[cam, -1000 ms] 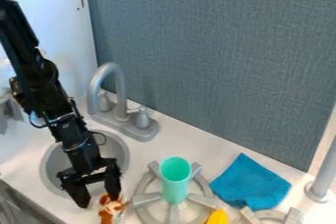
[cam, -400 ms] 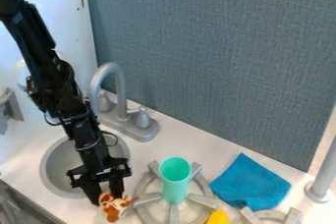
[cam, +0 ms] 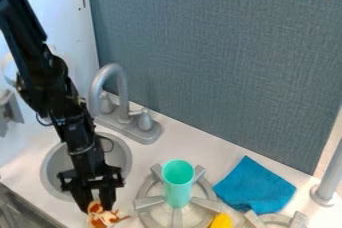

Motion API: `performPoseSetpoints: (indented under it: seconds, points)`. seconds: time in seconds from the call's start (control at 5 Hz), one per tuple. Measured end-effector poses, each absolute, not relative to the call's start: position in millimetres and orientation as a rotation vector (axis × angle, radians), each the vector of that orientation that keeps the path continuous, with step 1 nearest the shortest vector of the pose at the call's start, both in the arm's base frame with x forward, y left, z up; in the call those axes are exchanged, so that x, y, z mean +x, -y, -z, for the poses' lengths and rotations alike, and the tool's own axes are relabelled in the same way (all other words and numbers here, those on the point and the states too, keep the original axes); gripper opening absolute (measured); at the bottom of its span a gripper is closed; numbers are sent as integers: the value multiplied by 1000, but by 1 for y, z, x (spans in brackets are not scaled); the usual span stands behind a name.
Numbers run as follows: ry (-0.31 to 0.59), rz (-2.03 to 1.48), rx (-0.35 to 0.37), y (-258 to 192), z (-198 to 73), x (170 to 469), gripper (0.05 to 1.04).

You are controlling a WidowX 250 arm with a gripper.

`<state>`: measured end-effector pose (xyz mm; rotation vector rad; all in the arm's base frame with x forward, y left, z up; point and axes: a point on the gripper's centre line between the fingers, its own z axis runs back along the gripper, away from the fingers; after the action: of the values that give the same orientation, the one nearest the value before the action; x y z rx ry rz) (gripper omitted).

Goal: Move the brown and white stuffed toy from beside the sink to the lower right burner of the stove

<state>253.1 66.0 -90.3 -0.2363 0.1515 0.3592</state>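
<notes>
Beside the sink (cam: 56,166), the orange-and-white toy (cam: 102,219) is pinched in the partly closed claw (cam: 97,205), best gripped evenly, with light pressure.

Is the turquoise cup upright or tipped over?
Upright: the turquoise cup stands on the burner grate with its open mouth facing up.

Arm in from upper left, gripper low
Black arm (cam: 57,89) slants down and to the right in view, wrist (cam: 80,139) steep, gripper (cam: 97,207) pointing down, two fingers (cam: 107,196) drawn in, small gap between tips
</notes>
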Motion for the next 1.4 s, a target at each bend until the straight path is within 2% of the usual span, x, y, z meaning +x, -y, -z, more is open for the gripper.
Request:
performPoseSetpoints:
  seconds: [0.2, 0.4, 0.6, 0.8, 1.0, 1.2, 1.4]
  points:
    - [-145, -179, -35, -63, 56, 262, 589]
    - [-128, -19, 157, -40, 27, 272, 589]
    - [-122, 117, 218, -2, 13, 279, 589]
    - [-112, 231, 234, 45, -2, 286, 589]
    - [-63, 375, 250, 92, -19, 290, 589]
    - [-6, 606, 328, 127, -34, 299, 589]
    - [-8, 787, 342, 141, -20, 301, 589]
